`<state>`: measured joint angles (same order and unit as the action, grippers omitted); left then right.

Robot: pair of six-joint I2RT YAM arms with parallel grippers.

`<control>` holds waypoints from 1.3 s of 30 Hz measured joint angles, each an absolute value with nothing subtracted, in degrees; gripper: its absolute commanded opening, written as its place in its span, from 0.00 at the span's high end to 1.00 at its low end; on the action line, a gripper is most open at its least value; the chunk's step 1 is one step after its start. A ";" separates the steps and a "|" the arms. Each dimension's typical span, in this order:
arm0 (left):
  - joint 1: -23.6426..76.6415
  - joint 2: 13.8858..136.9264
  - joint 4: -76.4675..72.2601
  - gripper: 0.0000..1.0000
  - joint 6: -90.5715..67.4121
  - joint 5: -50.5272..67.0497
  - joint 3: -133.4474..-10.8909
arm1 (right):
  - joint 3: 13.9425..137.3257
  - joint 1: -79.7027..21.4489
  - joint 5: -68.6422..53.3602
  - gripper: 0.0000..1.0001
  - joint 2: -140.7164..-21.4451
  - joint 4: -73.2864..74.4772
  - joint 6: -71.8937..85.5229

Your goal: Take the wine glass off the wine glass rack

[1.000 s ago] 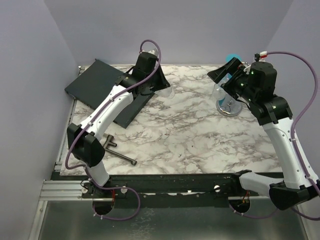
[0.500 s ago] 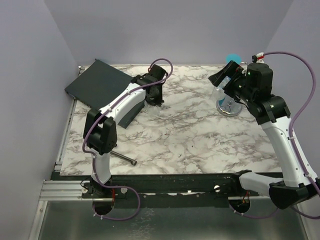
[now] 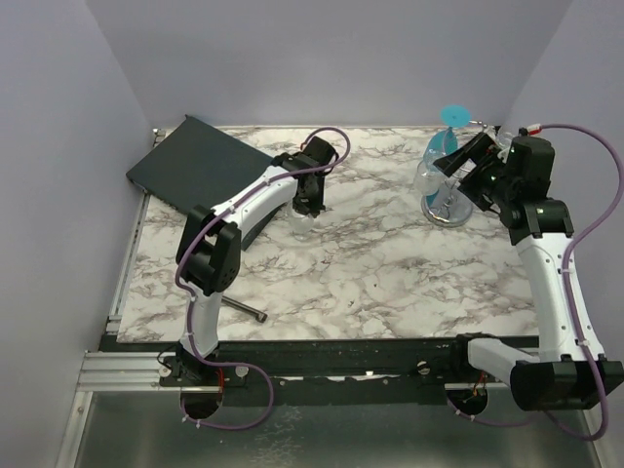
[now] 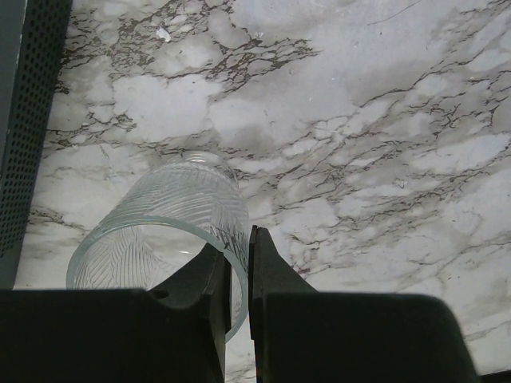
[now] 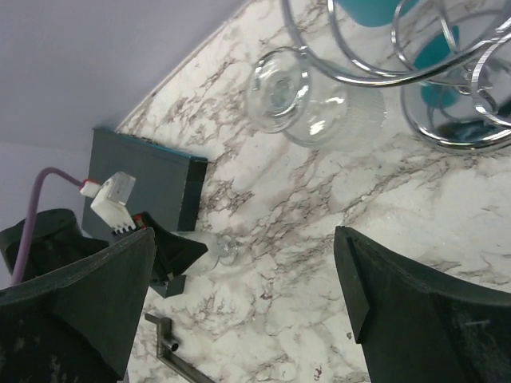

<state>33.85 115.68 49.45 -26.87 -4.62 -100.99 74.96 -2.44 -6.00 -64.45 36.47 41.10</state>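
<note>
Over the tabletop (image 3: 370,273) the left pincer (image 4: 238,247) had swung in, clamped on a ribbed glass (image 4: 160,215) by its rim. The right pincer (image 5: 243,231), spread wide, had backed off the wine glass rack (image 5: 447,120), where a wine glass (image 5: 279,92) hung, untaken.

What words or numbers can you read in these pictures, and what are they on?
None can be read. The ribbed glass, the wine glass rack, the dark tray and the white plug on the cable show no writing, labels or signs.
</note>
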 measured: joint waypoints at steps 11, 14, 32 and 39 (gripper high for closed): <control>35.24 116.16 49.39 0.60 -26.30 -5.98 -101.69 | 68.31 2.70 -15.33 0.00 -60.66 33.10 43.55; 35.51 116.16 49.39 0.56 -26.26 -6.13 -101.71 | 66.67 2.70 -15.44 0.00 -59.27 32.62 44.34; 36.51 115.04 49.45 0.32 -26.09 -7.40 -102.76 | 65.30 2.70 -13.43 0.00 -58.22 32.69 45.34; 36.51 111.37 49.89 0.27 -26.09 -7.42 -103.68 | 65.30 2.70 -12.64 0.02 -58.81 32.64 45.17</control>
<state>36.51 111.37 49.89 -26.09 -7.42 -103.68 65.30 2.70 -12.64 -58.81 32.64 45.17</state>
